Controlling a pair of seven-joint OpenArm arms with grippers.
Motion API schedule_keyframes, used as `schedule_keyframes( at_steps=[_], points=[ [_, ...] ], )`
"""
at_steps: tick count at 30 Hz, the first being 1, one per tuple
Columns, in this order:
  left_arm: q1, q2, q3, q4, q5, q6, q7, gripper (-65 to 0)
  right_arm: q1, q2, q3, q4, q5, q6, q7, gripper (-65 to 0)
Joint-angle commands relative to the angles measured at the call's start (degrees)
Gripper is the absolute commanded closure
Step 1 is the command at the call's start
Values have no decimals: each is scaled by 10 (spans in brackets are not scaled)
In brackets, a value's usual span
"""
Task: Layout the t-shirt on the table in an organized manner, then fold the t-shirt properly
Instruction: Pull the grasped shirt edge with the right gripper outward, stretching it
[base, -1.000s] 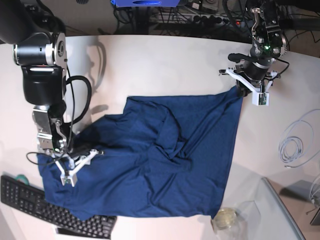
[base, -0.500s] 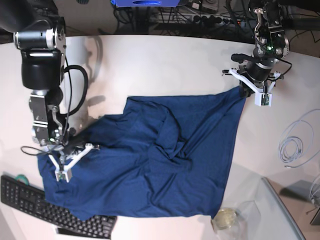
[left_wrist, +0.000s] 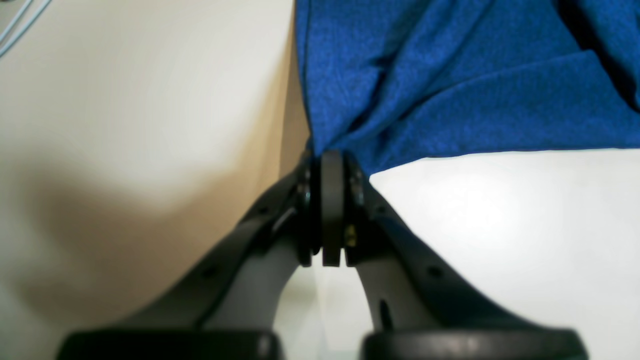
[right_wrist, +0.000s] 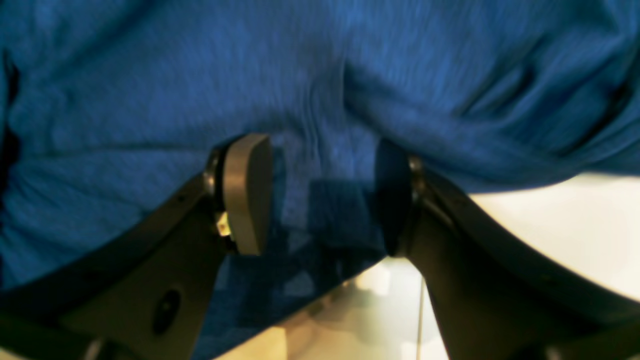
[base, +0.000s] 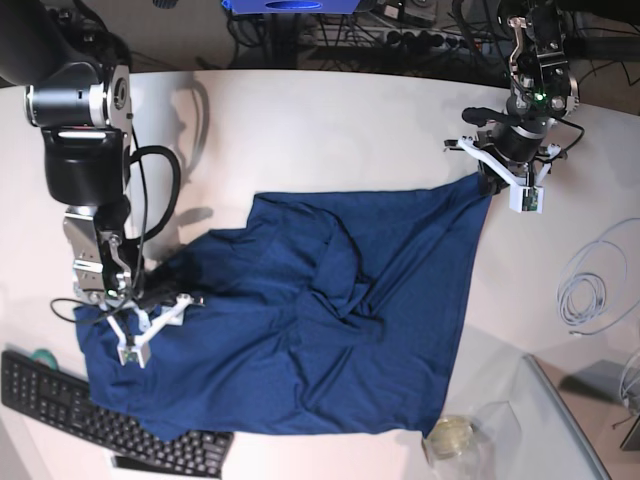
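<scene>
T-shirt spread rumpled on the desk
Left wrist: left end effector (left_wrist: 327, 165) clenched on the t-shirt (left_wrist: 450, 75) corner. Right wrist: right end effector (right_wrist: 320, 195) released, straddling cloth. Base: t-shirt beside the keyboard (base: 90, 415) on the desk (base: 330, 130).

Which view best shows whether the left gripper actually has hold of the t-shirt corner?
The left wrist view: the left gripper is shut right on the t-shirt corner, cloth pulled taut into it. The base view shows that grip only small and far off. The right wrist view shows shirt fabric but not this gripper.
</scene>
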Motion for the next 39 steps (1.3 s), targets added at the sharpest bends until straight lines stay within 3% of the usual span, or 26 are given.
schedule_keyframes(
  at_steps=[1, 4, 8, 9, 12, 17, 23, 28, 34, 39],
  points=[
    [-4, -6, -2, 8, -4, 0, -11, 0, 24, 4, -1, 0, 2, 2, 15, -303],
    [-4, -6, -2, 8, -4, 0, -11, 0, 24, 4, -1, -14, 2, 3, 16, -236],
    [-4, -6, -2, 8, -4, 0, -10, 0, 24, 4, -1, -12, 4, 3, 15, -14],
    [-4, -6, -2, 8, -4, 0, -10, 0, 24, 4, 0, -11, 4, 3, 14, 0],
    [-4, -6, -3, 8, -4, 0, -10, 0, 15, 6, 4, 10, 4, 9, 6, -3],
    [-3, -5, -37, 8, -4, 0, -10, 0, -49, 10, 20, 159, 5, 51, -89, 0],
    [2, -6, -52, 9, -3, 0, -10, 0, -135, 16, 62, 321, 5, 51, -187, 0],
    [3, -2, -48, 10, -3, 0, -9, 0, -191, 17, 63, 393, 5, 51, -230, 0],
    [13, -2, -50, 11, -3, 0, -12, 0, -231, 24, 123, 431, 5, 52, -269, 0],
    [15, -5, -48, 10, -3, 0, -12, 0, -224, 60, 150, 381, 5, 52, -269, -12]
  ],
)
